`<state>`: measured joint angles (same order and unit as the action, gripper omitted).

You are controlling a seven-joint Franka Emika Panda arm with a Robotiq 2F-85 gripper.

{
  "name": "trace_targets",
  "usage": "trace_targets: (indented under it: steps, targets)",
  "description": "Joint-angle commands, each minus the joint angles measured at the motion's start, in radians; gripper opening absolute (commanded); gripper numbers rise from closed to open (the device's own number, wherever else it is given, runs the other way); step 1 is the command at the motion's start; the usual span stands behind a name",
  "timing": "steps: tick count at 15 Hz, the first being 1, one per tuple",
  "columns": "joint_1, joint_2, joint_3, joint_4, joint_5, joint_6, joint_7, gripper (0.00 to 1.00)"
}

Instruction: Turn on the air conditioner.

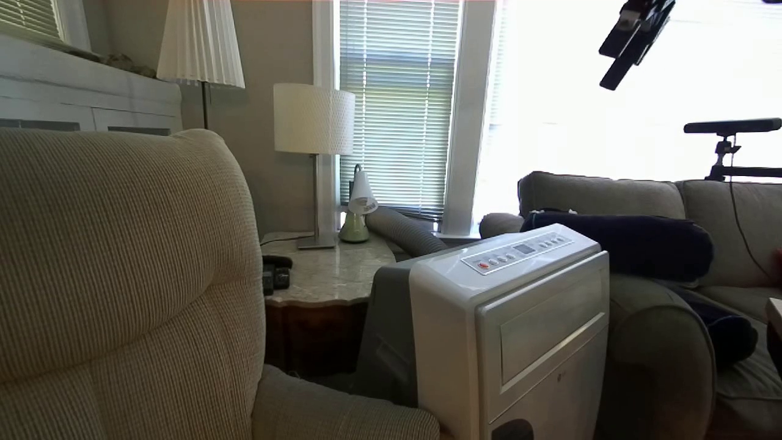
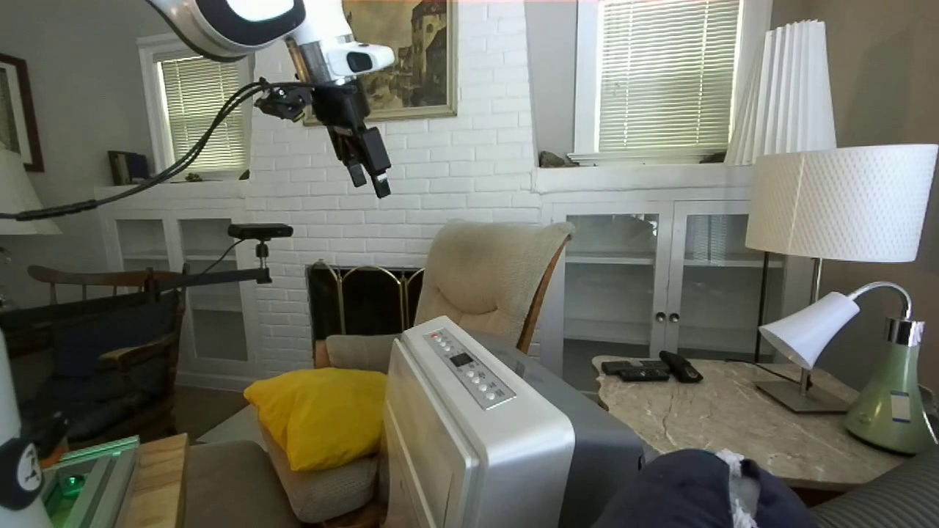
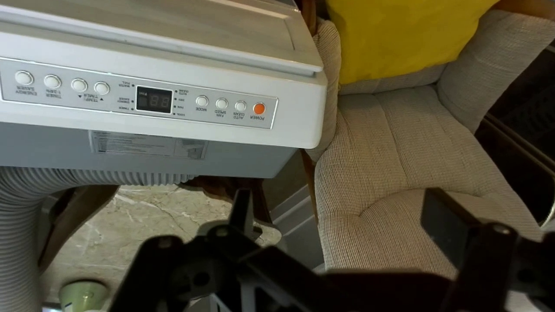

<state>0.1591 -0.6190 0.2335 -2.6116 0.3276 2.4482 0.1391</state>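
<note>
The air conditioner (image 1: pixel 544 342) is a white upright box with a grey rear, and it shows in both exterior views (image 2: pixel 506 440) and in the wrist view (image 3: pixel 299 125). Its top control panel (image 3: pixel 190 113) carries a row of round white buttons and an orange power button (image 3: pixel 259 108) at one end. The small display (image 3: pixel 154 100) looks dark and unlit. My gripper (image 3: pixel 340 212) is open, with nothing between its fingers. In both exterior views the gripper (image 1: pixel 613 68) (image 2: pixel 370 185) hangs high, pointing down, well above the unit and apart from it.
A beige armchair (image 2: pixel 484 286) with a yellow cushion (image 2: pixel 323 418) stands beside the unit. A ribbed hose (image 3: pixel 17 242) leaves its rear. A marble side table (image 2: pixel 704 411) holds a tall lamp (image 2: pixel 843 202), a green lamp (image 2: pixel 888 411) and remotes (image 2: pixel 634 370). A sofa (image 1: pixel 602 195) stands behind.
</note>
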Motion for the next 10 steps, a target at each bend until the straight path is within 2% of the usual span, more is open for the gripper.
trace_targets:
  steps: [1,5,6,10]
  targets:
    - [-0.025,0.089,0.038,0.019,-0.09,0.066,0.08,1.0]
    - [-0.037,0.161,0.044,0.037,-0.162,0.066,0.122,1.0]
    - [-0.006,0.118,0.017,0.008,-0.138,0.063,0.092,1.0]
    - [-0.001,0.129,0.011,0.009,-0.137,0.063,0.092,1.0]
